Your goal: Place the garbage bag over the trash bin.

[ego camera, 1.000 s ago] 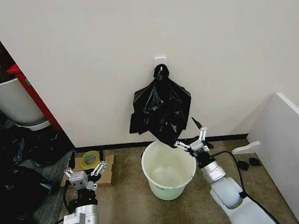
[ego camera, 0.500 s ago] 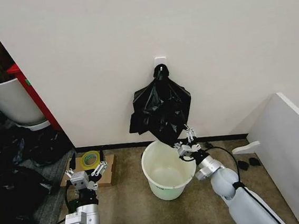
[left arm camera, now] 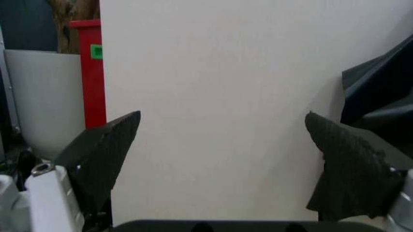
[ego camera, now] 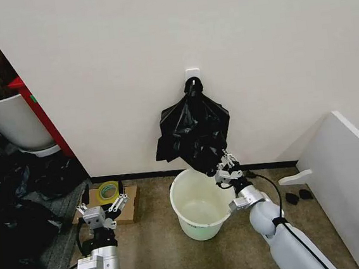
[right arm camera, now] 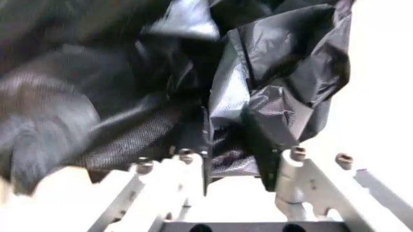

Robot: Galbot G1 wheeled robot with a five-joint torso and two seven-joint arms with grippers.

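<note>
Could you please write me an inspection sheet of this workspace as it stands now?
Surface: brown carpet floor.
Job's things: black garbage bag hangs from a wall hook; white trash bin stands below it, unlined.
Clutter: tape roll on a cardboard piece.
Grippers: right end effector shut on the bag's lower edge; left end effector open, raised well above the cardboard.
Cables: black cable along the right arm.
Surroundings: white wall, planter pot, red panel.

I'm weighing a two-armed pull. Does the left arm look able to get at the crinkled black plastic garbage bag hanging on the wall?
Probably yes, with a move to the right: the left gripper is held up facing the wall, jaws open, well aside of the garbage bag, with the round white trash bin below the bag.
</note>
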